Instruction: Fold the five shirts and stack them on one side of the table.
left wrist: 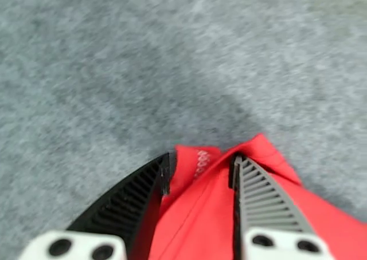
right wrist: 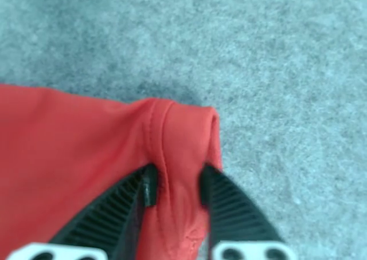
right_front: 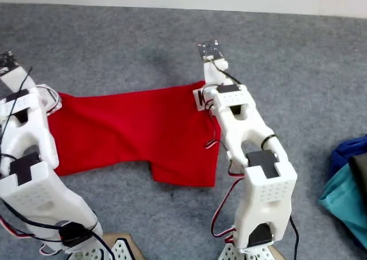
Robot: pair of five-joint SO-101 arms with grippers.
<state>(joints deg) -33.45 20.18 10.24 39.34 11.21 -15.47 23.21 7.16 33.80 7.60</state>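
Note:
A red shirt [right_front: 137,134] lies stretched across the grey table between the two arms. My left gripper [left wrist: 199,177] is at the shirt's left end, part open around a bunched edge of the red shirt [left wrist: 200,214]. At the far right corner of the cloth my right gripper [right wrist: 176,182] is closing on a hemmed fold of the red shirt [right wrist: 86,151]. In the high view the left arm [right_front: 26,128] stands over the left end, and the right arm [right_front: 241,128] runs along the shirt's right edge.
A pile of blue and teal shirts [right_front: 350,185] lies at the right edge of the table. Bare grey felt [right_front: 143,48] lies behind the red shirt and in front of it between the arm bases.

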